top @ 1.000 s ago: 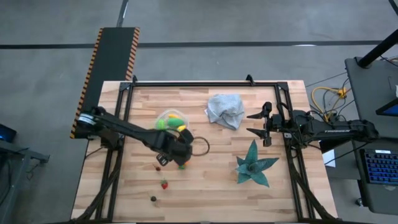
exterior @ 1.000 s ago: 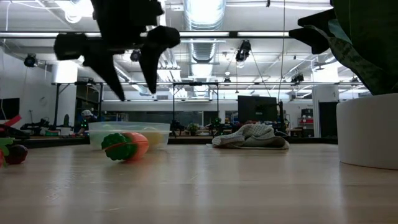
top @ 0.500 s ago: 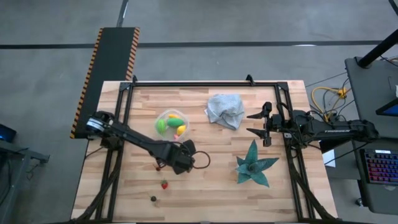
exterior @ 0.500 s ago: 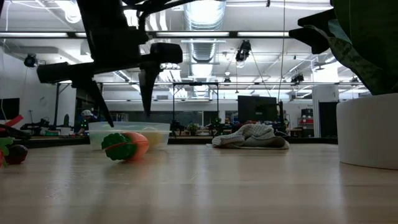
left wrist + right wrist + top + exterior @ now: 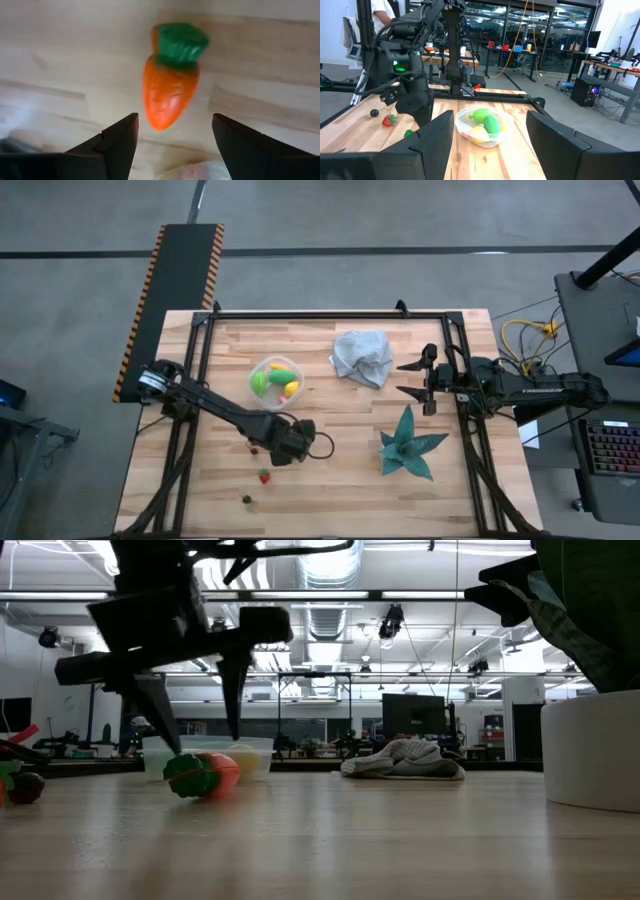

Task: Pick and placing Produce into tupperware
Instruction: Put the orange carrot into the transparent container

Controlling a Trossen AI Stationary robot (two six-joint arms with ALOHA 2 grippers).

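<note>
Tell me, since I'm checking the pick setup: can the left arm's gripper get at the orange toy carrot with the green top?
Probably yes. The left gripper is open above the orange toy carrot, which lies alone on bare wooden table, nothing between its fingers.

A grey concrete floor crossed by a dark line is seen around the wooden table. Beyond the right gripper, glass partitions, cluttered workbenches and a hanging yellow cable are visible. Overhead, ceiling ducts and bright strip lights are shown.
</note>
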